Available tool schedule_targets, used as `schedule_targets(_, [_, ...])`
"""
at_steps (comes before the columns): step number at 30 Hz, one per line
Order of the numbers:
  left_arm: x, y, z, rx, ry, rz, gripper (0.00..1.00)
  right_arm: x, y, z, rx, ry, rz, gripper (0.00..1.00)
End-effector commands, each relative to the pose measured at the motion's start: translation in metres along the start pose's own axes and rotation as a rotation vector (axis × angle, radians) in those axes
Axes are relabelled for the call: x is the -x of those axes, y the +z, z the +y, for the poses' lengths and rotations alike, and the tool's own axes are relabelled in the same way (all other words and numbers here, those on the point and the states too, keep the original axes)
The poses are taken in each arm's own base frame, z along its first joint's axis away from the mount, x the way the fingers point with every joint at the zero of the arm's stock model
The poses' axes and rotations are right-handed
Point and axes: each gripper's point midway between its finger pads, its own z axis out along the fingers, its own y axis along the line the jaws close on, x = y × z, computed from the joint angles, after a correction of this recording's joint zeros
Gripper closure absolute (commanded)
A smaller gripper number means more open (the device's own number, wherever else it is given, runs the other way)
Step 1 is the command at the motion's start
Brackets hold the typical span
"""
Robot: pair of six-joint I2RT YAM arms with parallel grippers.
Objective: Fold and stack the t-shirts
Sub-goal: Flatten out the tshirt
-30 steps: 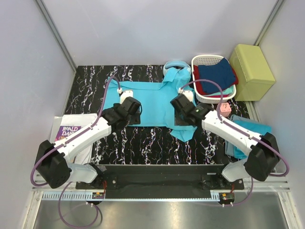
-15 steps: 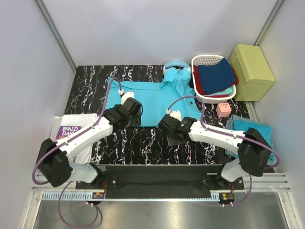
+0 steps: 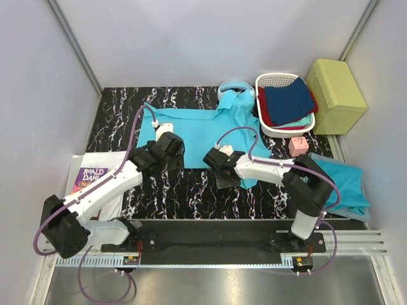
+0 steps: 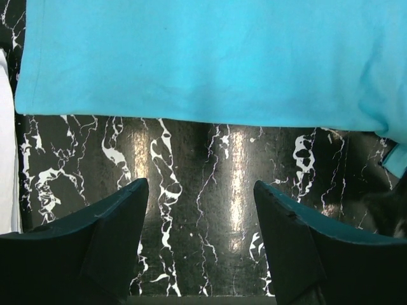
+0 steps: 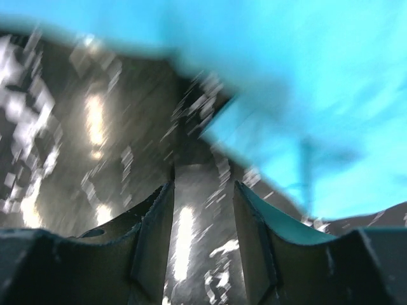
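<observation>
Left gripper (image 4: 200, 190): jaws wide, nothing between them. It hangs over bare table (image 3: 114, 121), just on the near side of the shirt's hem.
Spread t-shirt (image 3: 203, 127): lies flat across the middle of the table. Its far right part is bunched up by the headphones, and a loose flap reaches toward the near side at its right end.
Handling: I judge it light, limp and thin — it will sag and drag rather than move as a sheet. No breakage risk.
Hold: I would pinch the near hem at its two corners, one per arm, low to the table so both layers come up together.
Right gripper (image 5: 203, 187): jaws part-way apart and empty, over the table beside that flap. This view is blurred.
Second t-shirt (image 3: 346, 181): folded, fairly flat pile at the near right, by the right arm's elbow.
Book (image 3: 95, 175): near left, apart from the cloth.
Headphones (image 3: 234, 86): far side, touching the bunched end — may get dragged along.
Basket (image 3: 273, 77): far right, holds other clothes, just beside the shirt.
Pink block (image 3: 300, 146): between basket and second t-shirt.
Box (image 3: 336, 86): far right corner, out of the way.
</observation>
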Motion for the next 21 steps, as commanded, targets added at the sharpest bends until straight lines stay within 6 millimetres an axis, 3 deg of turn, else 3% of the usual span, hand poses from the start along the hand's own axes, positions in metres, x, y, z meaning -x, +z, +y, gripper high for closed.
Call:
schedule_targets(1, [-0.002, -0.006, 0.006, 0.003, -0.017, -0.014, 0.27, 0.049, 0.007, -0.029, -0.05, 0.094, -0.09, 0.51])
schedule_targets(7, [-0.005, -0.005, 0.007, 0.008, -0.014, -0.005, 0.27, 0.058, 0.014, -0.048, -0.085, 0.084, -0.095, 0.51])
schedule_targets(12, [-0.006, -0.003, 0.005, 0.007, -0.014, 0.004, 0.28, 0.049, 0.019, -0.04, -0.049, 0.101, -0.069, 0.53])
schedule_targets(21, [-0.006, 0.001, 0.0, -0.001, -0.011, 0.017, 0.27, 0.063, -0.001, -0.028, -0.006, 0.084, -0.115, 0.52])
